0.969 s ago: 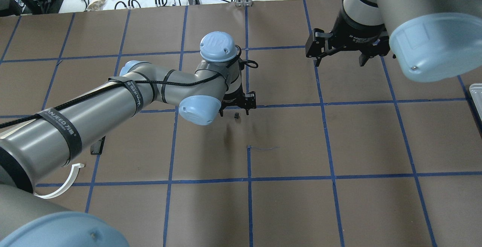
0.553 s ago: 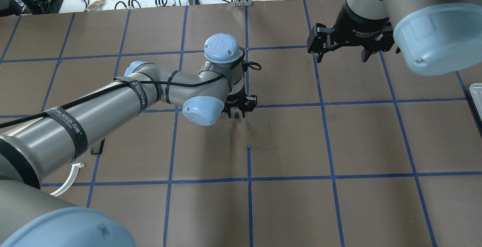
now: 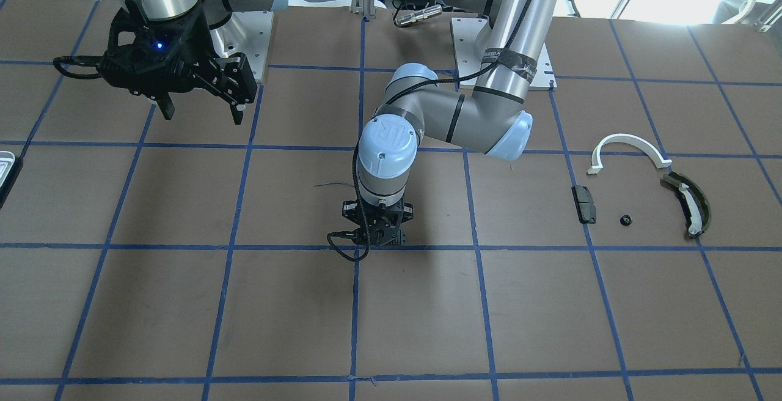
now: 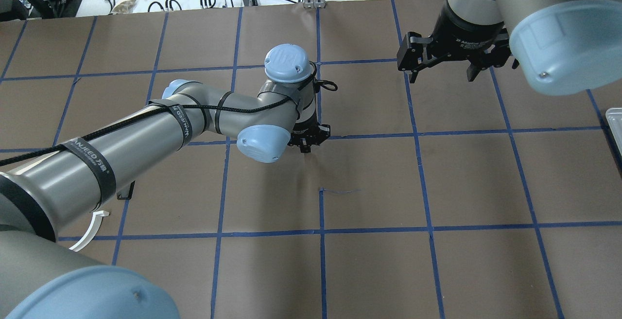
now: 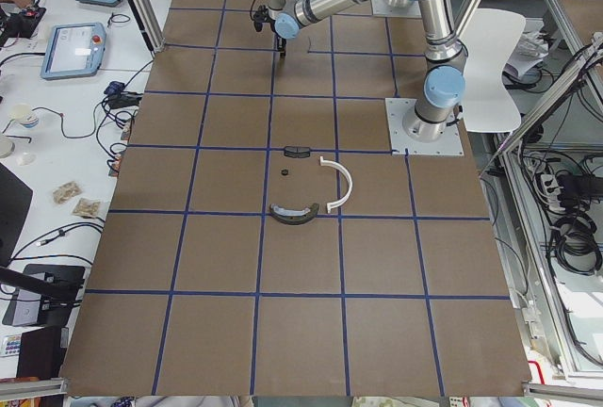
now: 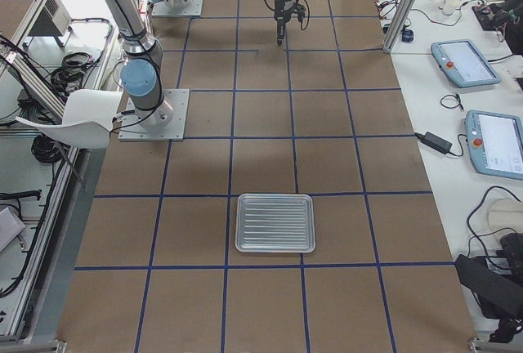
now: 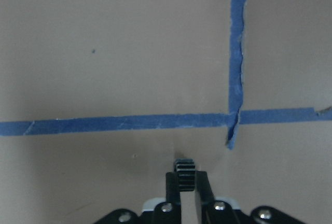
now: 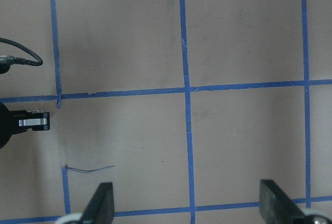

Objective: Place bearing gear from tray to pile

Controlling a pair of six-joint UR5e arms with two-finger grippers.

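Pinching: left claw (image 7: 185, 180) is closed down narrow on the small black toothed bearing gear (image 7: 185, 168), wrist pointing straight down over the middle of the brown paper-covered desk (image 4: 437, 187). The gear sits at the fingertips, just short of a blue tape crossing (image 7: 234, 117). Can't tell if it's touching the paper or just off it. Tooth ridges run finger to finger, so I read its axis as lying across the jaws (too stubby for a real long axis).

The relation that matters: the pile (image 5: 294, 212) lies to the robot's left of the claw, well apart, roughly along the same tape row. Left arm is the nearer one by far. My read is lift, then a sideways carry that way.

Pile members, loosely spread and not touching:
- white half-ring arc (image 3: 629, 146)
- small black rectangular block (image 3: 583, 203)
- dark olive curved piece with a white strip (image 3: 687, 202)
- small black round part (image 3: 625, 220), lying between block and olive piece

Right claw (image 4: 443, 77) hangs above the desk on the robot's right, jaws spread wide, holding nothing.

Shallow silvery ribbed tray (image 6: 275, 222) sits further right, well apart from both claws. No part shows on its floor.
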